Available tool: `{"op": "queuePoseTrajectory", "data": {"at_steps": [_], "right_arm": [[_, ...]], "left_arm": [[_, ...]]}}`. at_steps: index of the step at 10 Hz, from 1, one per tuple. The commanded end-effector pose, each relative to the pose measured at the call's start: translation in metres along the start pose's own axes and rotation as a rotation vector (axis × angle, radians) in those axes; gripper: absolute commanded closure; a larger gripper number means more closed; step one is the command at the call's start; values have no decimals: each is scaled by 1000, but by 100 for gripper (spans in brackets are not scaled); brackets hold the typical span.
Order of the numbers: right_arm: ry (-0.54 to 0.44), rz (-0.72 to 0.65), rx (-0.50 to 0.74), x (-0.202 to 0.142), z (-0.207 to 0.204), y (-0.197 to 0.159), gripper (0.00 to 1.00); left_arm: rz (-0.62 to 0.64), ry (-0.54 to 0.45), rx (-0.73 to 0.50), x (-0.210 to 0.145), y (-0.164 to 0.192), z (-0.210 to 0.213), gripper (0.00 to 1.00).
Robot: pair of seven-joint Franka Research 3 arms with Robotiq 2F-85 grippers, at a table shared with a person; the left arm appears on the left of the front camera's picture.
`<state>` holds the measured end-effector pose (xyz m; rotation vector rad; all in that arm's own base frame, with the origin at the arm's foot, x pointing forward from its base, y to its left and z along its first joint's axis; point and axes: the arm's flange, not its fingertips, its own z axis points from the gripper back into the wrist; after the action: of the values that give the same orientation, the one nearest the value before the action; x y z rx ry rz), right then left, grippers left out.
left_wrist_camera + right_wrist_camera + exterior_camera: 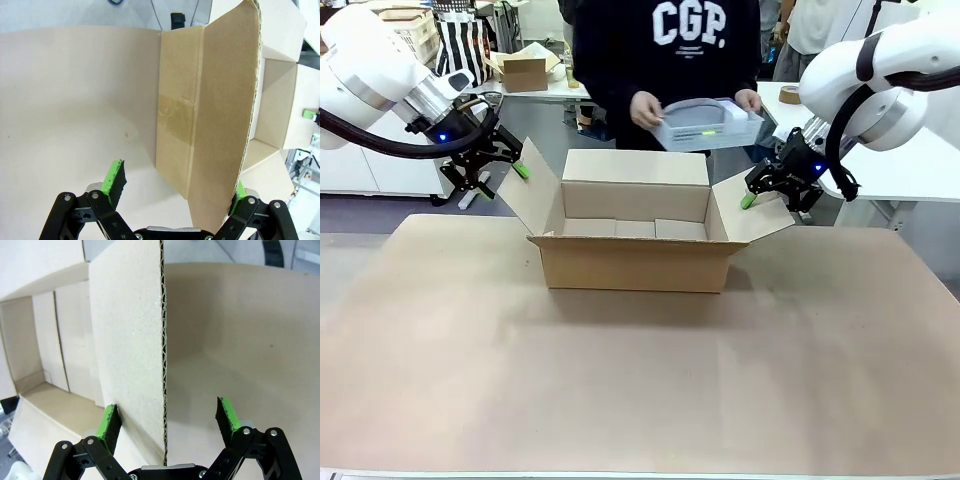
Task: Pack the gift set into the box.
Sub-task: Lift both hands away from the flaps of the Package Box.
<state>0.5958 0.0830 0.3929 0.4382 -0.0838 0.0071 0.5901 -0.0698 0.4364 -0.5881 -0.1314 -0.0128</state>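
The box (pixel 635 262) is standing open in the middle of the surface (pixel 620 400), with its side flaps angling outward and its far flap upright. The left hand (pixel 496 185) is sitting at the left flap (pixel 532 190) with its fingers spread wide. The flap edge is lying between them and is covering most of one finger in the left wrist view. The right hand (pixel 768 196) is straddling the right flap (pixel 757 215), fingers likewise apart (one pad is lying close against the cardboard; contact cannot be confirmed). The person (pixel 665 50) is holding the gift set (pixel 708 124) in both hands above the far flap. Its markings are too small to read. The front wall is hiding part of the box floor.
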Motion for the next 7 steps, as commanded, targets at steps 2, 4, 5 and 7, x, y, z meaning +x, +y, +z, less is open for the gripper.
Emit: {"op": "queuePoseTrajectory", "data": {"at_steps": [2, 4, 5, 7], "right_arm": [[5, -17, -18, 2, 4, 3, 0], [5, -17, -18, 2, 4, 3, 0], [5, -17, -18, 2, 4, 3, 0], [5, -17, -18, 2, 4, 3, 0]], "left_arm": [[13, -2, 18, -1, -1, 3, 0], [13, -2, 18, -1, -1, 3, 0], [13, -2, 18, -1, -1, 3, 0], [13, -2, 18, -1, -1, 3, 0]]}}
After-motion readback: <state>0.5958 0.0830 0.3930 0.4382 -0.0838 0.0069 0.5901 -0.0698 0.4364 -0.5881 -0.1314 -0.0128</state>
